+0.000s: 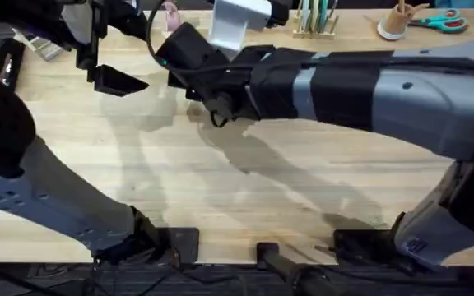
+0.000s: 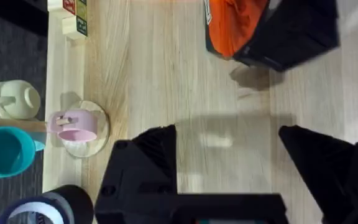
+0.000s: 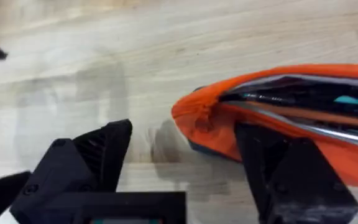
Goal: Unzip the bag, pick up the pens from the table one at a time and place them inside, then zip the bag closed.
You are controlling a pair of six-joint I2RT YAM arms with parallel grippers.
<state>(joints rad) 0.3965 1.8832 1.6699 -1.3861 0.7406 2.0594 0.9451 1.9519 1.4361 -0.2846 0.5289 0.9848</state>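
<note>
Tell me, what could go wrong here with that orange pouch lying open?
1. The right end effector is open around the end of the pouch; closing there could pinch fabric rather than the zipper.
2. The pouch gapes with things inside; a tug might spill them onto the table.
3. The left end effector hangs open close by, so the two arms might bump near the pouch.

Bag (image 3: pixel 278 106) orange, dark interior; table (image 1: pixel 220 189) light wood, plank grain; pink cup (image 2: pixel 73 124).
</note>
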